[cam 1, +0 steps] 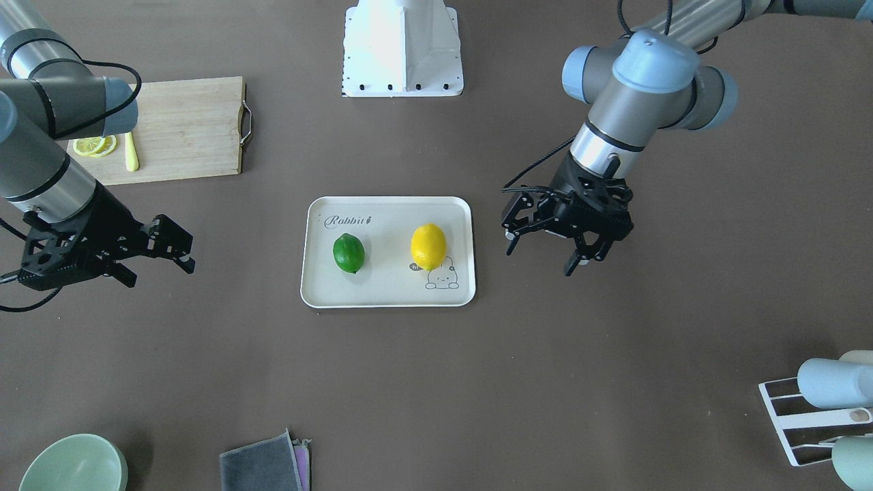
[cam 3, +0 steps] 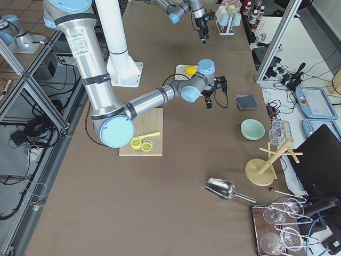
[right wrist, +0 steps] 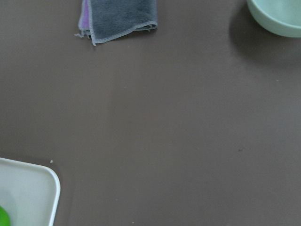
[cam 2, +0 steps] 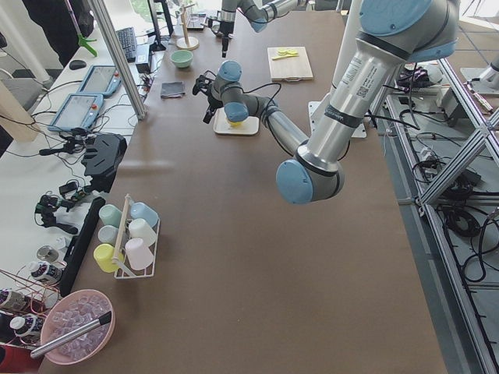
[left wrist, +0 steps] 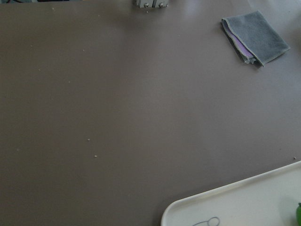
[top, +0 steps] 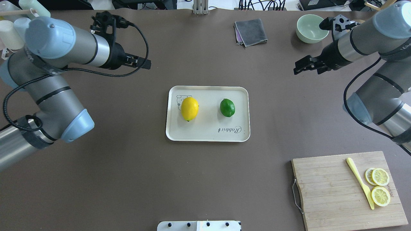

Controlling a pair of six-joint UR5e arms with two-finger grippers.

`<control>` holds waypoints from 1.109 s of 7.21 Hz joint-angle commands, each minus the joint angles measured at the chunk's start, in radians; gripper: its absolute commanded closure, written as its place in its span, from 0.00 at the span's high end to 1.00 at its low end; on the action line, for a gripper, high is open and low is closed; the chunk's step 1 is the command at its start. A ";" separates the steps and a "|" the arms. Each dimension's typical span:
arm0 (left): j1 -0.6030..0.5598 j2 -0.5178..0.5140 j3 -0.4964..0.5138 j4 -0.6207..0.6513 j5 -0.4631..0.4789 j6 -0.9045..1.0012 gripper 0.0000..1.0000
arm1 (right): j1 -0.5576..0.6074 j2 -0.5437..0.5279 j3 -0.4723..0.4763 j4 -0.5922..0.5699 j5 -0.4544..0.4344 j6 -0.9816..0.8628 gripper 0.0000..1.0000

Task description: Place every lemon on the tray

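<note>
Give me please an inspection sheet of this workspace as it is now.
Surface: brown table, no spill seen.
Job's things: yellow lemon and green lemon both lie on the tray, apart.
Clutter: cutting board with lemon slices and yellow knife; grey cloth; green bowl; cup rack.
Grippers: left gripper and right gripper open, empty, either side of the tray.
Cables: black cable loops beside the left arm, off the tray.
Surroundings: tablets on a side desk.
</note>
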 commanded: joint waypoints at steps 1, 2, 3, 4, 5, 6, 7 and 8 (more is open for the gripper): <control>-0.076 0.127 -0.052 -0.009 0.009 0.071 0.98 | 0.065 -0.057 0.000 -0.007 0.010 -0.079 1.00; -0.120 0.198 -0.070 -0.012 -0.008 0.071 0.98 | 0.102 -0.109 -0.005 -0.021 0.012 -0.092 1.00; -0.171 0.299 -0.084 -0.008 -0.104 0.089 0.98 | 0.163 -0.144 -0.011 -0.048 0.036 -0.199 1.00; -0.270 0.396 -0.086 -0.003 -0.191 0.209 0.98 | 0.235 -0.186 -0.009 -0.099 0.083 -0.347 1.00; -0.373 0.474 -0.081 0.005 -0.227 0.429 0.98 | 0.295 -0.233 -0.005 -0.157 0.081 -0.498 1.00; -0.488 0.502 -0.077 0.072 -0.279 0.574 0.98 | 0.359 -0.290 -0.014 -0.192 0.081 -0.654 1.00; -0.593 0.503 -0.075 0.179 -0.333 0.671 0.98 | 0.434 -0.326 -0.014 -0.253 0.073 -0.789 1.00; -0.678 0.484 -0.080 0.307 -0.373 0.716 0.98 | 0.511 -0.349 -0.014 -0.322 0.087 -0.874 1.00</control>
